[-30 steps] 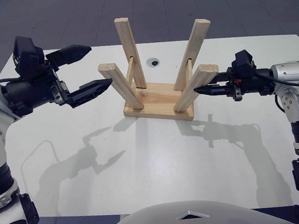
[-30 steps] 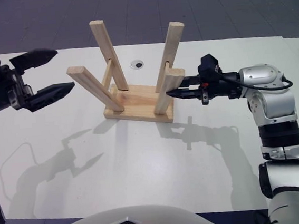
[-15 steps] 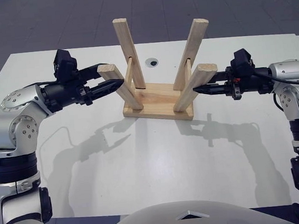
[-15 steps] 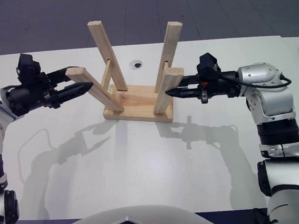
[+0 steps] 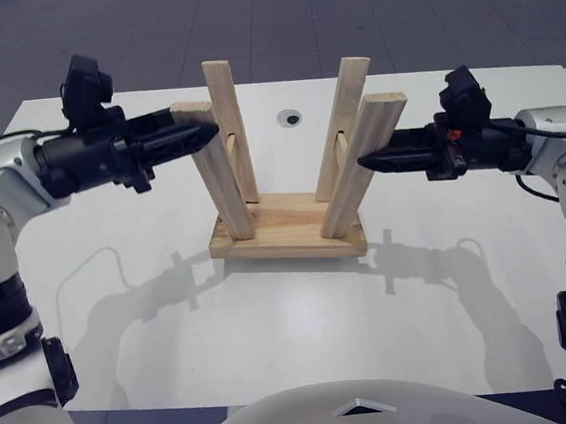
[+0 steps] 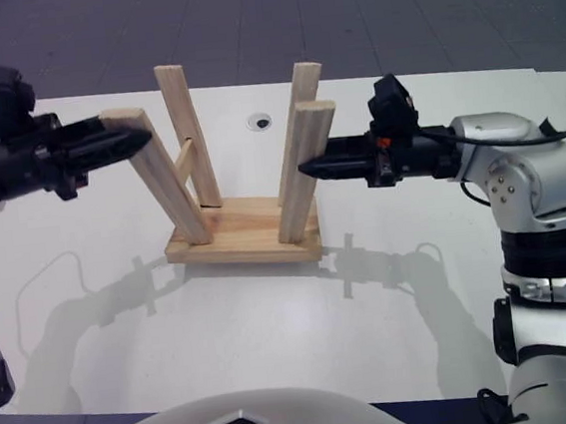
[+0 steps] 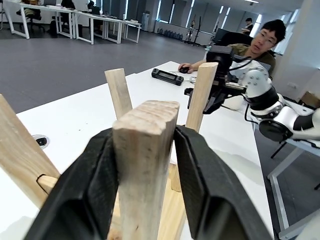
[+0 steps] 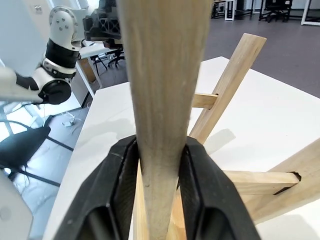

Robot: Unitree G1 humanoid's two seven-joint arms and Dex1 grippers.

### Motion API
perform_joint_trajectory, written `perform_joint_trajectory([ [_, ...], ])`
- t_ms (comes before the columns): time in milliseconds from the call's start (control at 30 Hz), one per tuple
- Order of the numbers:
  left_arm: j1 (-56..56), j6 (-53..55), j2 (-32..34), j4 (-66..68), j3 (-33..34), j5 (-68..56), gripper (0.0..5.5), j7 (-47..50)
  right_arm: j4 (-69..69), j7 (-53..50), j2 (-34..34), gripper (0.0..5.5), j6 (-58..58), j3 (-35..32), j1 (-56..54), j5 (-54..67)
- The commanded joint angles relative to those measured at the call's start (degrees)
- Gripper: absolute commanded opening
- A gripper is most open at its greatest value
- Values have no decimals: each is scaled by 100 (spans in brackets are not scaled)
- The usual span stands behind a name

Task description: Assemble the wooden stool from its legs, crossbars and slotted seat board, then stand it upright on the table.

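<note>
— Spotter: You have a white table (image 5: 275, 333) in front of you, with dark tiled floor (image 5: 394, 11) beyond it and a round cable port (image 5: 289, 119) set in the top towards the far edge. The stool (image 5: 284, 222) is near the middle, upside down. Its slotted seat board (image 5: 286, 244) is lowest and its four legs point up, splaying outward.

— Operator: Is the board down on the table?

— Spotter: It is tilted, its near edge raised, with its shadow close under the near edge. I cannot tell whether the far edge touches or hangs just clear.

— Operator: And my grippers?

— Spotter: Your left gripper (image 5: 212, 132) comes in level from the left, clamped on the top end of the near left leg (image 5: 220, 183). At the wrist, its black fingers (image 7: 85, 185) press both sides of the end grain. Your right gripper (image 5: 362, 162) comes in from the right, jaws closed on the near right leg (image 5: 366, 139) a little below its top. Its fingers (image 8: 117, 185) hug two opposite faces.

— Operator: What about the rest of the frame?

— Spotter: A left crossbar (image 6: 186, 159) joins your held left leg to the far left leg (image 5: 228, 127). A right crossbar (image 8: 205, 100) ties your held right leg to the far right leg (image 5: 344, 116). Both far legs stand apart from your grippers.
</note>
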Motion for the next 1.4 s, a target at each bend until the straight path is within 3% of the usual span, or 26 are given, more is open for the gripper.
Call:
perform_joint_trajectory([
  [33,-2494,1196,-1275,3008,-417,641,158,1328,2453,-2765,1065,114,1304,-433,-2402,-797],
  [233,-3190,350,-1826,5401,-787,1791,160,1311,4762,-3449,1872,122,526,-482,-3504,-1039],
  [367,-3378,-524,-1952,6310,-852,2362,156,1129,5737,-3666,2147,215,39,-501,-3836,-1216],
  [400,-3416,-782,-1968,6486,-899,2532,192,1036,5892,-3679,2201,228,-63,-516,-3889,-1277],
  [600,-3591,-2468,-1993,7414,-629,3179,293,780,6799,-3769,2409,322,-715,-793,-4113,-1644],
  [767,-3477,-3362,-1794,7481,-1003,4008,369,578,6764,-3460,2343,395,-628,-710,-3965,-1843],
  [900,-3269,-4385,-1720,7281,-1410,4753,433,713,6360,-3360,2248,456,-689,-726,-3551,-1939],
  [1067,-2961,-5524,-1726,7006,-1400,5121,519,1197,5461,-3327,2168,538,-394,-879,-2906,-1786],
  [1200,-2684,-6336,-1532,6318,-1258,5166,537,1259,3649,-2761,1829,540,50,-846,-2074,-1392],
  [1300,-2005,-6850,-1073,4860,-966,5260,537,1720,1858,-1826,1232,540,-744,-387,-1022,-1483],
  [1400,-521,-5813,-782,1696,-137,4591,537,1737,900,-1085,506,540,-1982,-195,-24,-1957],
])
